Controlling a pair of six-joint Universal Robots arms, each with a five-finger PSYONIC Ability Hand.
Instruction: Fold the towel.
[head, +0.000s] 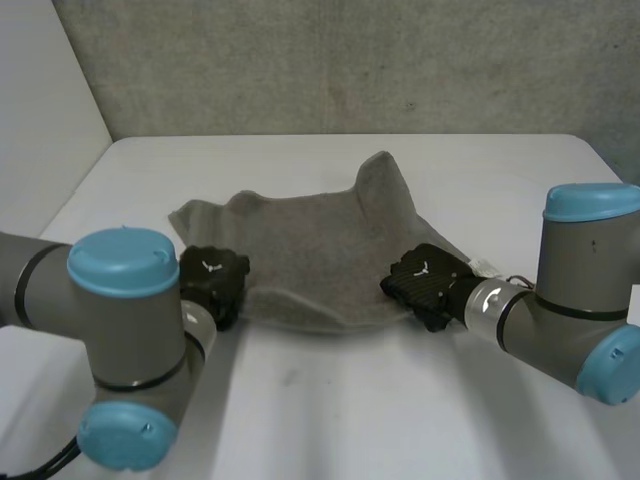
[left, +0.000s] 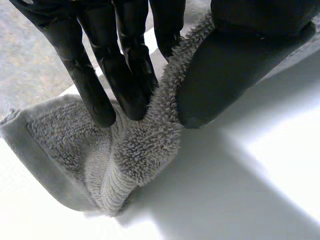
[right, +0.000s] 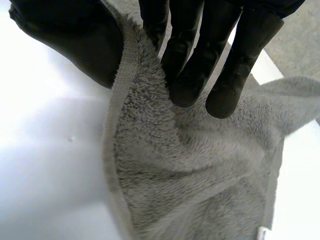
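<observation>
A grey terry towel (head: 320, 250) lies rumpled across the middle of the white table, with one peak of cloth raised at its far side. My left hand (head: 212, 282) is at the towel's near left corner. In the left wrist view its fingers (left: 120, 75) and thumb (left: 225, 75) pinch a fold of towel (left: 135, 155) between them. My right hand (head: 425, 285) is at the near right corner. In the right wrist view its fingers (right: 200, 65) press the towel (right: 190, 165) against the thumb (right: 75, 40), gripping the hemmed edge.
The white table (head: 350, 400) stretches in front of the towel and behind it. A grey wall (head: 350, 60) closes off the far side. My two arms reach in from the near left and near right.
</observation>
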